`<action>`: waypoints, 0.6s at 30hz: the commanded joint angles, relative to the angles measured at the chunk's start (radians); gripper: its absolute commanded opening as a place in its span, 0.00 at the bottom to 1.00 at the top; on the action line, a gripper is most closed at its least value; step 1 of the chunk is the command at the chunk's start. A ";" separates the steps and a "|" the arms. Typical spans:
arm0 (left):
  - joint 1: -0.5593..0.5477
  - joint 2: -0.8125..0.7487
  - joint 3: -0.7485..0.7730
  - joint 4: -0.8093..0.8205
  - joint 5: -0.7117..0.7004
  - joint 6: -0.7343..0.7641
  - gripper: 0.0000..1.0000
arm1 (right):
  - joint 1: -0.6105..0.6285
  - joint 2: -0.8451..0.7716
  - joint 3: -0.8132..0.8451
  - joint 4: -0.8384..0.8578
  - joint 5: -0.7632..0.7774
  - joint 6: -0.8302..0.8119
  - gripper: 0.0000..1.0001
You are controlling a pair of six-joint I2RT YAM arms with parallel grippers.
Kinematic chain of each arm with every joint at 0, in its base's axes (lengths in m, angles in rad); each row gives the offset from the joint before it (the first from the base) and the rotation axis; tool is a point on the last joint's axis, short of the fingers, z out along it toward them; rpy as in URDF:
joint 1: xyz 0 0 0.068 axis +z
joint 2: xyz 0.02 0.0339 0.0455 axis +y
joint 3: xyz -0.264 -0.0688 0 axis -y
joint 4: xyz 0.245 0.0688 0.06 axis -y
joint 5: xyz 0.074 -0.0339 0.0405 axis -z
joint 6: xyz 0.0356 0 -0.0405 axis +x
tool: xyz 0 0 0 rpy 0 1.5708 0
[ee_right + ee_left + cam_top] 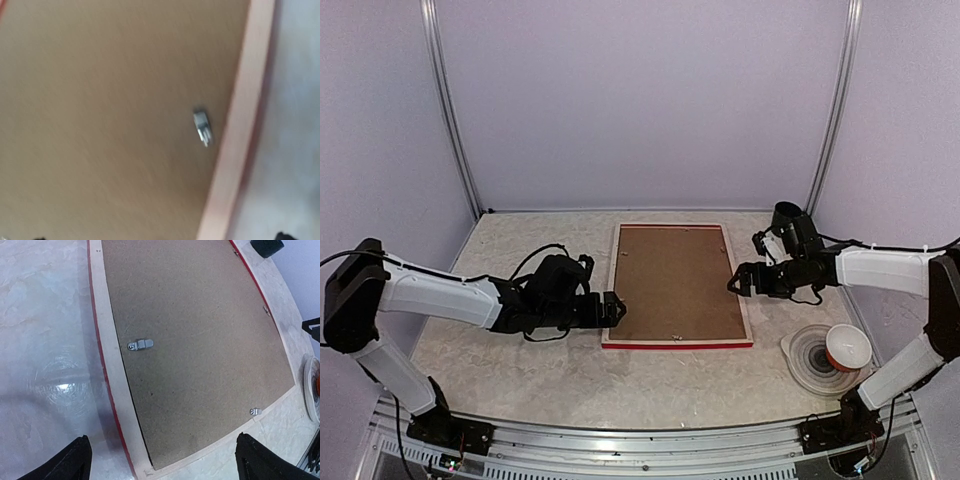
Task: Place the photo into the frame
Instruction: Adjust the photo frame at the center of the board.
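Squarely at the middle of the table [520,380] lies the frame [677,343], back up, with a brown backing board [675,283] inside. Left jaws gape empty by its near-left corner; right jaws, likewise released, hover at its right edge.

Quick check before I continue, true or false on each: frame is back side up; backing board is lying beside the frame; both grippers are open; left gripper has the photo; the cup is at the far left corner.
1. The frame lies back side up on the table. True.
2. The brown backing board lies beside the frame. False: it sits inside the frame's pale wood border.
3. Both grippers are open. True: the left gripper is at the frame's left edge and the right gripper at its right edge.
4. The left gripper holds the photo. False: its jaws are empty, and no photo is visible in any view.
5. The cup is at the far left corner. False: it stands at the far right corner, near the right arm.
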 commanded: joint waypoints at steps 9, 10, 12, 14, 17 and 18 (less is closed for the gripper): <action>-0.086 -0.009 -0.026 -0.132 -0.145 0.072 0.99 | 0.119 -0.104 -0.132 -0.078 0.160 0.022 0.99; -0.092 -0.003 -0.024 -0.137 -0.150 0.074 0.99 | 0.126 -0.104 -0.136 -0.080 0.167 0.022 0.99; -0.098 0.002 -0.027 -0.136 -0.147 0.078 0.99 | 0.136 -0.105 -0.143 -0.087 0.176 0.024 0.99; -0.104 0.000 -0.035 -0.129 -0.141 0.077 0.99 | 0.149 -0.109 -0.151 -0.093 0.186 0.028 0.99; -0.115 -0.001 -0.045 -0.128 -0.140 0.078 0.99 | 0.164 -0.112 -0.163 -0.096 0.201 0.032 0.99; -0.117 0.000 -0.046 -0.125 -0.135 0.079 0.99 | 0.169 -0.111 -0.166 -0.095 0.208 0.034 0.99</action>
